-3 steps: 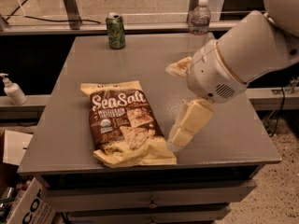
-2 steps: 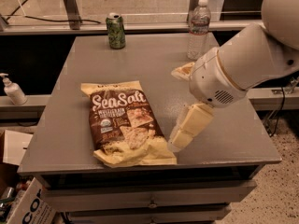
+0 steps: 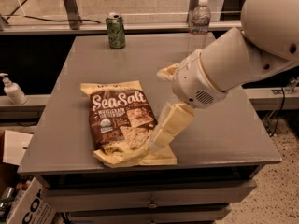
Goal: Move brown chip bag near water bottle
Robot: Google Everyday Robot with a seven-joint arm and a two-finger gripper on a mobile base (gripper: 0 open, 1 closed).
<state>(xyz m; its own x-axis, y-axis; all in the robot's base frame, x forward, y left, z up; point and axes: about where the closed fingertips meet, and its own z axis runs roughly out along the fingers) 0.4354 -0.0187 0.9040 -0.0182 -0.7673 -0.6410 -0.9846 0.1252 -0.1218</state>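
The brown chip bag (image 3: 122, 121) lies flat on the front left of the grey table (image 3: 219, 139), "Sea Salt" lettering facing up. The water bottle (image 3: 199, 23) stands upright at the table's back right edge, far from the bag. My gripper (image 3: 159, 108) is at the bag's right edge, open, with nothing held. Its lower finger (image 3: 169, 126) slants down to the bag's pale front right corner, and its upper finger (image 3: 167, 72) sticks out above the table behind the bag. The white arm covers the table's right middle.
A green drink can (image 3: 116, 30) stands at the back left of the table. A white pump bottle (image 3: 12, 90) sits on a low ledge to the left. Cardboard boxes (image 3: 18, 190) are on the floor at the front left. Drawers are below the tabletop.
My gripper and arm have shifted left toward the bag, so the lower finger now reaches its front right corner. The bag, bottle and can have not moved.
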